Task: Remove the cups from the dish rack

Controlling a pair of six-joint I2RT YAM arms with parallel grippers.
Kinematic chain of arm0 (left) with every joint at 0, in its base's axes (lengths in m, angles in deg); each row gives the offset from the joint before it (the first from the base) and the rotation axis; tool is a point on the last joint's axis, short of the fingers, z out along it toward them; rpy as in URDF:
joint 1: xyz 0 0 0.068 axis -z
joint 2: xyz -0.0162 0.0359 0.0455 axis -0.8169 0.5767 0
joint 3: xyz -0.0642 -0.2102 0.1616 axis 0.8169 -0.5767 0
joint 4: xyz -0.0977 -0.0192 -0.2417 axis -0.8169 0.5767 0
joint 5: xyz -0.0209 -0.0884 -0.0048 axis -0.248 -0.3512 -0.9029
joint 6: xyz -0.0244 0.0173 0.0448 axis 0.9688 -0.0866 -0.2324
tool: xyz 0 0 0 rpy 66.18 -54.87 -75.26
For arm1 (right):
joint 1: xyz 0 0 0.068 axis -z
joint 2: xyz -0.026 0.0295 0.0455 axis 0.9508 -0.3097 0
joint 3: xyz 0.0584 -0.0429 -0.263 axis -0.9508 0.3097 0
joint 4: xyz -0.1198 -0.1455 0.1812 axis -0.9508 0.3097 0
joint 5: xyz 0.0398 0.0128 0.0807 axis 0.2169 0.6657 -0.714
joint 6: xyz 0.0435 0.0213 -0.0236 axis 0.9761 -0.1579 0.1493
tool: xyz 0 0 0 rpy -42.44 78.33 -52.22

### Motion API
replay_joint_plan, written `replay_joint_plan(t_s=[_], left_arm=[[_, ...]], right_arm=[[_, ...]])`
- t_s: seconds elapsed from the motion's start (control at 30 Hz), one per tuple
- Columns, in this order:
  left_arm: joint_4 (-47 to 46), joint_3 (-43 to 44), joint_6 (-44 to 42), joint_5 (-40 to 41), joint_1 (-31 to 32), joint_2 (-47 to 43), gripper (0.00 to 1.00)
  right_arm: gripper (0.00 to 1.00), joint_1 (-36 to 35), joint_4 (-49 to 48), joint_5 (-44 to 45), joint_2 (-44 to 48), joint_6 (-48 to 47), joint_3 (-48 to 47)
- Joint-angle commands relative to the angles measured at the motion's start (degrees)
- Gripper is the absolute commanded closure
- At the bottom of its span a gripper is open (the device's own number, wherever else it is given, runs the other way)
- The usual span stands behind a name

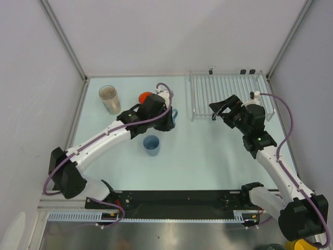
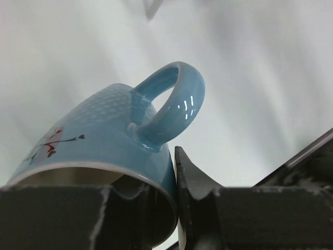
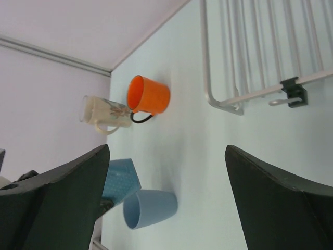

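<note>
The dish rack [image 1: 226, 96] stands at the back right with no cup showing in it; its near corner [image 3: 223, 101] shows in the right wrist view. My left gripper [image 1: 169, 117] is shut on the wall of the teal-blue mug [image 2: 119, 135], one finger inside the rim and one finger [image 2: 195, 179] outside, below the handle. The mug [image 1: 174, 113] is tilted at the table's middle. A beige tumbler [image 1: 110, 99], an orange mug [image 1: 145, 97] and a light-blue cup [image 1: 151, 145] stand on the table. My right gripper [image 1: 217, 111] hangs open and empty by the rack's front left corner.
Grey walls close the table on three sides. A black rail [image 1: 177, 198] runs along the near edge between the arm bases. A dark clip [image 3: 292, 92] sits on the rack's frame. The left arm crosses the table from the near left toward the middle.
</note>
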Motion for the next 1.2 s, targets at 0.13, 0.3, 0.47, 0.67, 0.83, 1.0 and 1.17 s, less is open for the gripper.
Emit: replay_joint_plan(t_s=[0.13,0.3,0.47,0.67,0.83,1.0,1.17], left_arm=[[17.50,10.87,-9.32,12.15,9.70,9.48,1.00],[17.15,10.00,-8.97,12.42,10.33,11.24,1.00],[15.39,8.41,-9.06,9.62,10.41,15.19,1.00],[15.30,10.25,-10.81,7.50,11.29,20.99,1.00],[17.49,14.38,-12.13,5.40,11.38,24.60,1.00],[21.27,19.47,-13.01,3.90,11.38,27.23,1.00],[26.62,25.98,-13.36,1.79,11.38,30.22,1.00]], right_arm=[[0.04,-0.91,6.92,3.81,1.73,-4.16,0.69],[0.04,-0.91,6.23,3.46,2.44,-4.16,2.18],[0.04,-0.91,5.61,2.84,2.26,-3.90,3.23],[0.04,-0.91,4.91,2.75,2.26,-3.64,4.64],[0.04,-0.91,4.64,2.49,1.65,-3.55,4.99],[0.04,-0.91,4.12,2.14,1.47,-3.46,5.61],[0.04,-0.83,3.06,1.44,0.16,-3.37,6.22]])
